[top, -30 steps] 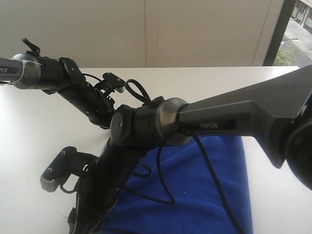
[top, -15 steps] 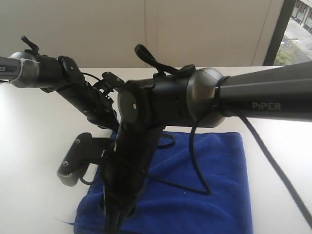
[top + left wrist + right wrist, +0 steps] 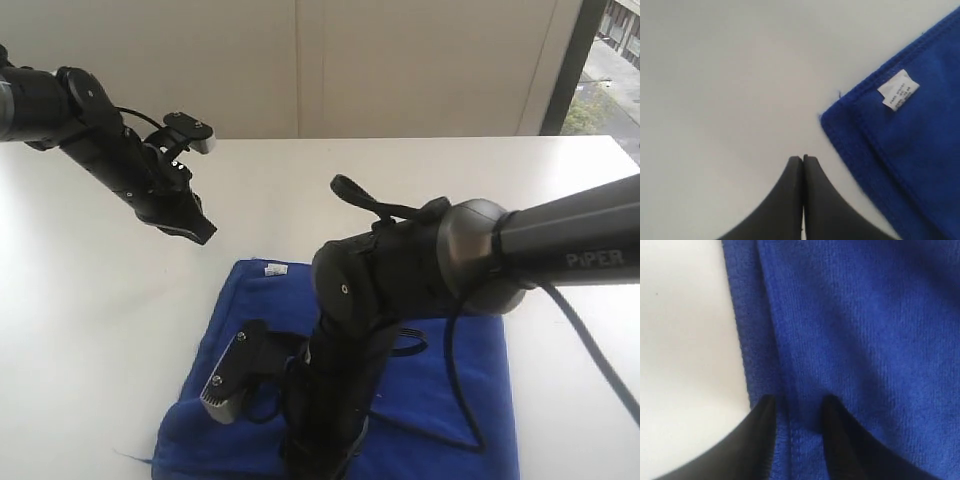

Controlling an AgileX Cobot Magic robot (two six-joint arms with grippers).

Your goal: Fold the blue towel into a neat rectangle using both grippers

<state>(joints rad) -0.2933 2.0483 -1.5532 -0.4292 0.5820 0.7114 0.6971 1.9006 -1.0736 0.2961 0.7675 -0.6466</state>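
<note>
Right wrist view: right gripper (image 3: 799,401) jaws narrowly apart, astride the hem of the blue towel (image 3: 865,315), which lies on the white table (image 3: 100,330). Catch all layers squarely before lifting. Left gripper (image 3: 803,159) jaws pressed together, empty, over bare table beside the tagged corner. Right arm lettering (image 3: 598,259) reads "PiPER"; tag (image 3: 898,90) print illegible.

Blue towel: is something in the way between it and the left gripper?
No. The left gripper hangs shut over bare table, a little off the towel's corner. Nothing visible lies between them.
</note>
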